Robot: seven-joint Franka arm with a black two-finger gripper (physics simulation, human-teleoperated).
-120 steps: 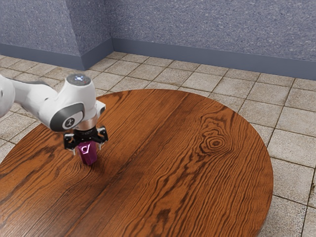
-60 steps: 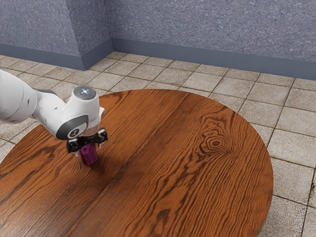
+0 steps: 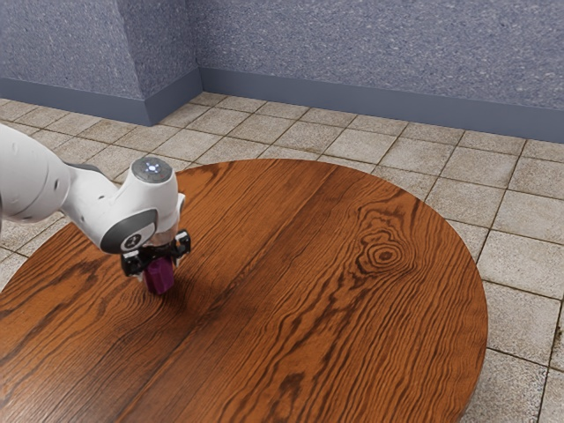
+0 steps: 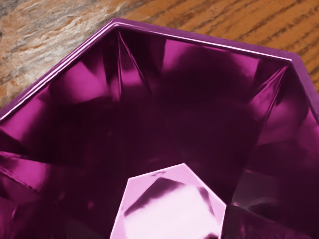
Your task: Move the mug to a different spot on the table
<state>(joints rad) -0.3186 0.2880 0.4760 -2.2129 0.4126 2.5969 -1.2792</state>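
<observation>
Pincer (image 3: 158,266) on the purple mug (image 3: 160,280); clamped or not, I cannot tell.
Upright mug (mouth up) suits a top grasp.

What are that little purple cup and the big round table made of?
The mug looks like glossy tinted glass or glazed ceramic, I can't tell which: its faceted magenta walls carry bright reflections. The table looks like varnished wood: orange-brown grain with a knot and a soft sheen.

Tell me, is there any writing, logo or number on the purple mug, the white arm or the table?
None can be read. The purple mug is plain, the white arm carries a small round logo-like mark on its dark grey oval patch, and the table shows only wood grain.
</observation>
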